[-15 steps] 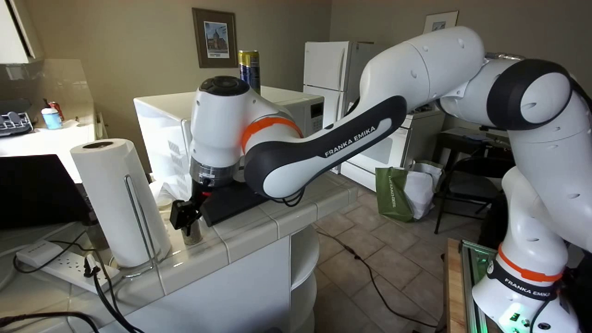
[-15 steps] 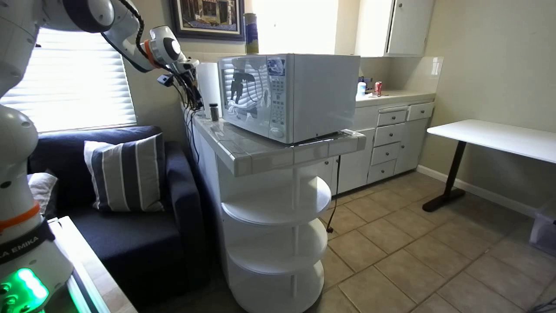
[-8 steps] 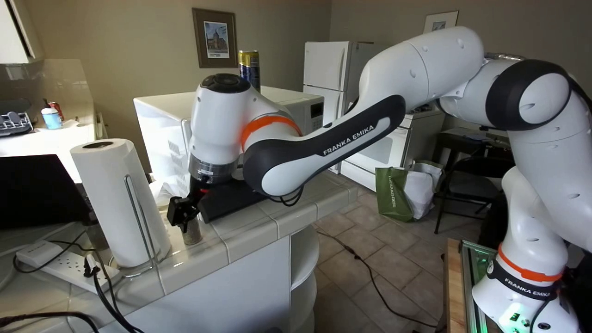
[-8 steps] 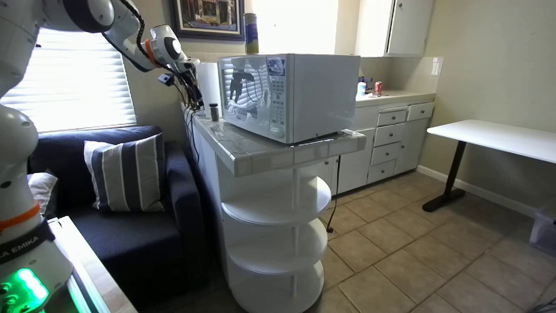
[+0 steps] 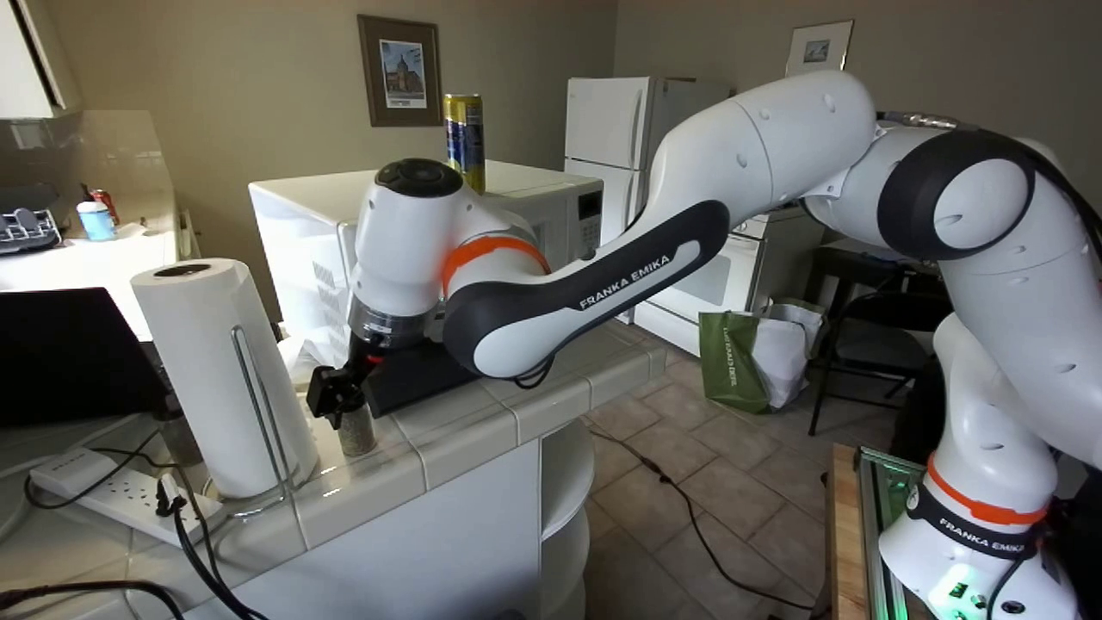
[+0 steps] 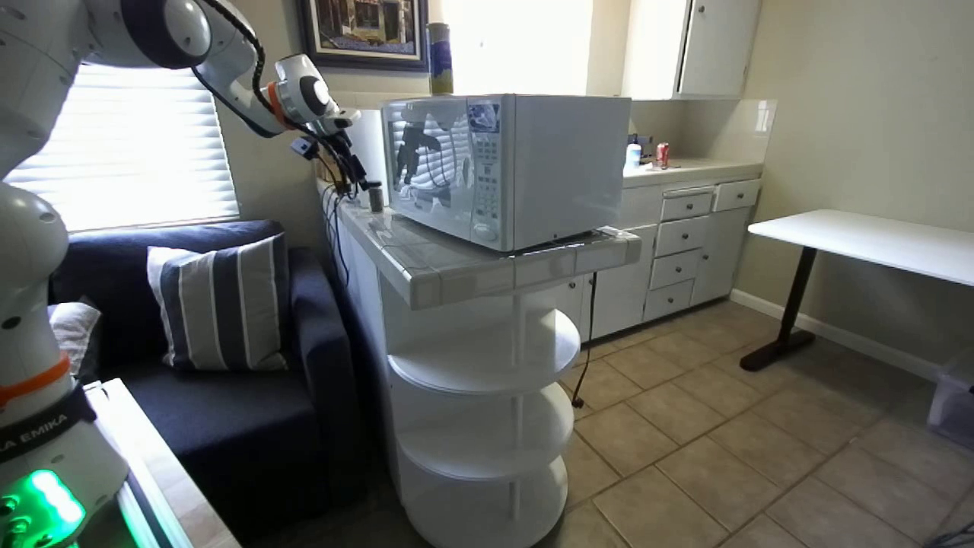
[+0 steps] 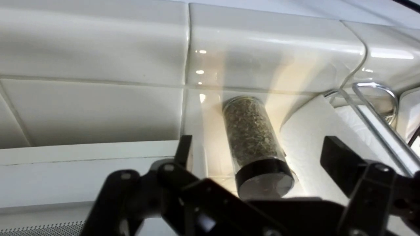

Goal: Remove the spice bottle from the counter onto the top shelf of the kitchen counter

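Wrist view, paper towel roll (image 7: 310,141) just beside spice bottle (image 7: 254,141), microwave (image 7: 78,178) near

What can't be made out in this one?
Wrist view: upper end of the paper towel roll, lost behind the gripper or off-frame.
In an exterior view: top of the spice bottle, covered by the gripper.
In an exterior view: foot of the shelf unit, cut off by the lower edge.

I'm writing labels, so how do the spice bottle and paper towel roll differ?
The spice bottle is far smaller than the paper towel roll. The bottle is see-through and brownish inside; the roll is white. The bottle is capped, while the roll's top shows a dark hole. Both are cylindrical and upright.
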You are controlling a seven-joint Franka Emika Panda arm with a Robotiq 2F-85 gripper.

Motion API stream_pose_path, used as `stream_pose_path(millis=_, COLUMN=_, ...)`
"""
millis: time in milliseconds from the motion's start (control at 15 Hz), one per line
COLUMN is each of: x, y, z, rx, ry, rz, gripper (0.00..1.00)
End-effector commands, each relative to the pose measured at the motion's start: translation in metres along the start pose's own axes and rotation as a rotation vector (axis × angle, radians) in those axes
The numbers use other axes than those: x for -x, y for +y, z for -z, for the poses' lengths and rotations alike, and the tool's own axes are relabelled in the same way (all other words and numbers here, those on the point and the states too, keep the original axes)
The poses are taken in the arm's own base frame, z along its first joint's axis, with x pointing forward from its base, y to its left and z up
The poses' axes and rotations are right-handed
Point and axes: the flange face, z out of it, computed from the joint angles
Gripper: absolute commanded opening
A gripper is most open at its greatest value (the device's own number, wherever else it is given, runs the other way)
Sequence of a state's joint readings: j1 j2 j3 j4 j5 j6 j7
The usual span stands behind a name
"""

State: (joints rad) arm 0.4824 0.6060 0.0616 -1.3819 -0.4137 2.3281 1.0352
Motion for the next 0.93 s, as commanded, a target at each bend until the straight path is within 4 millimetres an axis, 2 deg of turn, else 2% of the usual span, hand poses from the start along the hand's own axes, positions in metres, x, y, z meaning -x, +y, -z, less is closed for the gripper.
stream_pose_path(millis=0, x=-0.006, y=-0.008, z=-0.010, rx=-0.011, ry=0.049, rz=-0.012, gripper=1.00)
stream_pose_path(millis=200, x=-0.008, y=-0.011, z=-0.014, rx=-0.014, ry=0.062, rz=-0.014, gripper=0.99)
stream_pose_path(millis=467, x=-0.010, y=-0.015, z=-0.018, rx=-0.005, ry=0.072, rz=-0.019, gripper=0.68)
stream_pose_path(millis=533, x=-0.010, y=-0.014, z=-0.020, rx=-0.001, ry=0.074, rz=-0.021, gripper=0.64)
stream_pose_path(millis=667, x=-0.010, y=-0.014, z=-0.023, rx=0.005, ry=0.079, rz=-0.025, gripper=0.61)
stream_pose_path(millis=733, x=-0.010, y=-0.014, z=-0.024, rx=0.008, ry=0.081, rz=-0.028, gripper=0.67)
stream_pose_path(millis=867, x=-0.011, y=-0.014, z=-0.026, rx=0.015, ry=0.085, rz=-0.031, gripper=0.72)
